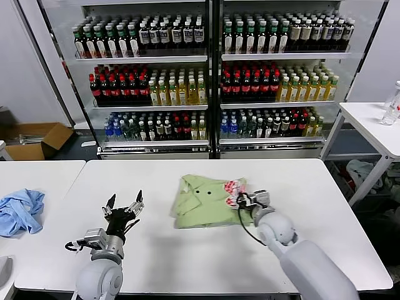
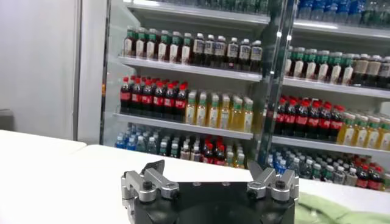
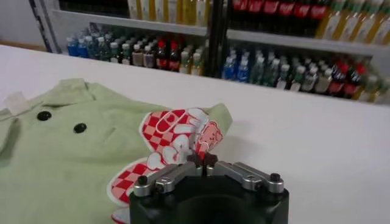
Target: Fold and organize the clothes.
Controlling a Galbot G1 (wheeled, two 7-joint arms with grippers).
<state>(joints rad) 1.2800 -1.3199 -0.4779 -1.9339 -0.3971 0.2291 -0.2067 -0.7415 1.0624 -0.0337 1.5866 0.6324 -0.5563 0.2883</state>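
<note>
The light green shirt (image 1: 201, 205) lies folded into a compact bundle on the white table (image 1: 187, 256), collar and dark buttons up, its pink-red print (image 1: 234, 187) at the right edge. My right gripper (image 1: 241, 200) is at that right edge, shut on the shirt's printed fabric. The right wrist view shows the shirt (image 3: 61, 152), and the gripper (image 3: 202, 159) has its fingertips pinched together on the print (image 3: 173, 137). My left gripper (image 1: 124, 204) is open and empty above the table, to the left of the shirt. It shows in the left wrist view (image 2: 210, 173), with a bit of the shirt (image 2: 332, 210) beside it.
A crumpled light blue cloth (image 1: 20, 210) lies on the neighbouring table at the far left. A glass-door cooler (image 1: 209, 75) full of bottles stands behind. A cardboard box (image 1: 37, 139) sits on the floor at left. A side table (image 1: 375, 122) with a bottle (image 1: 392, 106) stands at right.
</note>
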